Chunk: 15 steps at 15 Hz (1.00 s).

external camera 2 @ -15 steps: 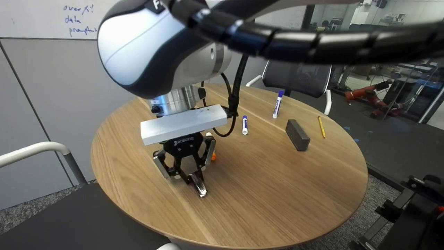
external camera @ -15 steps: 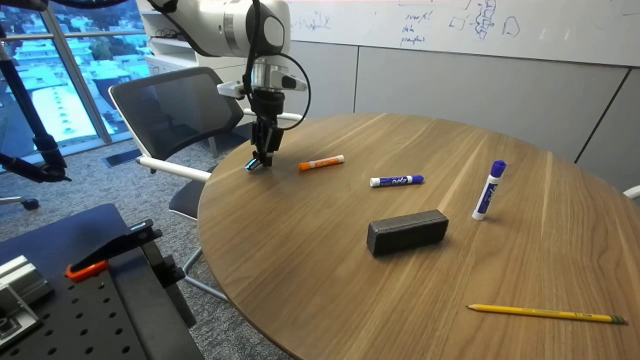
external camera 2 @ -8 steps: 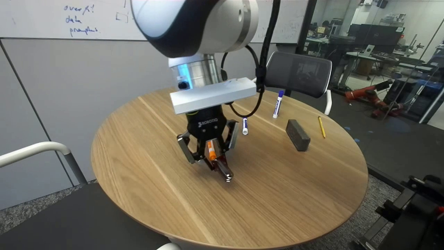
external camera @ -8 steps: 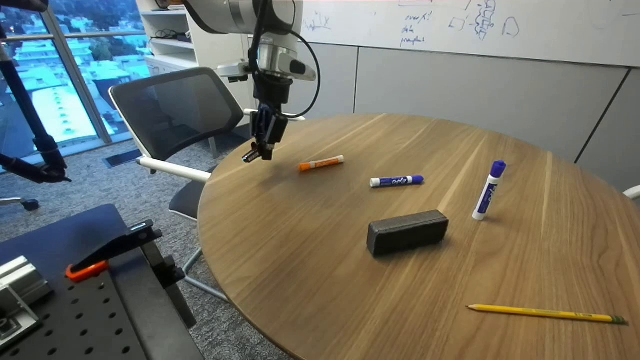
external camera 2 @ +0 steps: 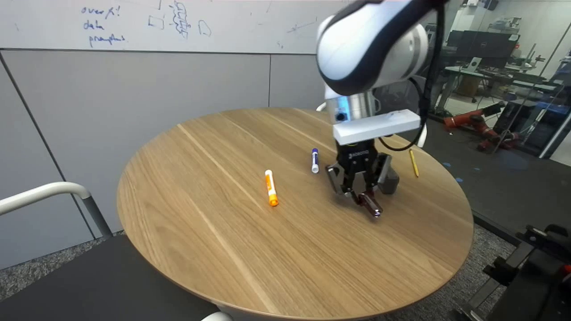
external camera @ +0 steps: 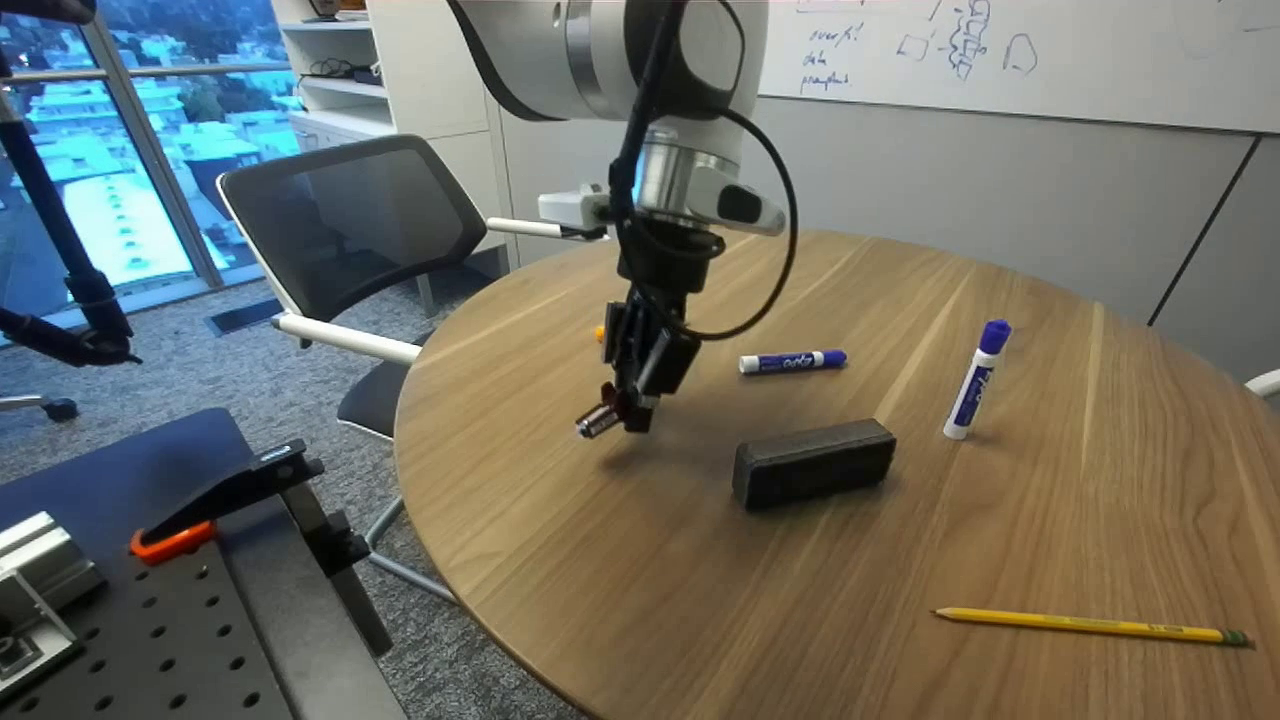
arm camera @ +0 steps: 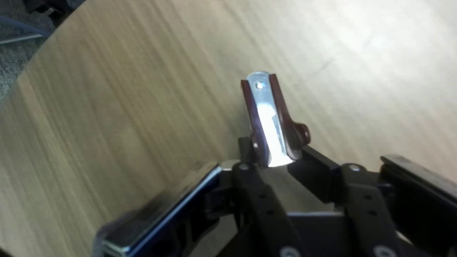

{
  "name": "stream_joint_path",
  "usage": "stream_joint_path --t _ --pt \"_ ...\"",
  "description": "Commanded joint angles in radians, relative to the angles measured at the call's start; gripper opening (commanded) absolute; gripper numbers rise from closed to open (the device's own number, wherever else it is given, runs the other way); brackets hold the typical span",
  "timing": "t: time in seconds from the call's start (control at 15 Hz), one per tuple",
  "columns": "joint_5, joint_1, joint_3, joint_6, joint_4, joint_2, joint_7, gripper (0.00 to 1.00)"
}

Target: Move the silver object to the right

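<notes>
Blk block (external camera: 815, 465) sits nr upright blue mkr (external camera: 973, 385) on tbl (external camera 2: 200, 263) w/ yel pencil (external camera: 1090, 625) & orange mkr (external camera 2: 271, 187)

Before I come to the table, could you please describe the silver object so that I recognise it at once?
Find the round wooden table, then the pincer above it. In its grip is the silver object, small and narrow. Unlike the black block and the orange marker, it shows a shiny metal strip between dark red sides.
</notes>
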Motion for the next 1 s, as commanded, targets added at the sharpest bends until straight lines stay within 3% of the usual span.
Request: stream_joint_path --t 0.0,0.2,0.27,0.33,0.67,0.73,0.93 --pt "0.009 -0.045 -0.051 0.153 -0.208 -0.069 -0.052 0.08" --pt "-0.001 -0.049 -0.075 0.213 -0.284 -0.08 -0.061 0.08" --pt "-0.004 -0.045 -0.081 0.227 -0.311 -0.096 -0.057 0.57" --pt "-0.005 -0.042 -0.082 0.243 -0.337 -0.114 -0.058 0.58" --pt "-0.006 -0.014 -0.071 0.352 -0.515 -0.276 -0.07 0.92" --pt "0.006 -0.027 -0.078 0.297 -0.391 -0.157 -0.058 0.74" --pt "0.001 -0.009 -0.074 0.32 -0.469 -0.239 -0.055 0.93"
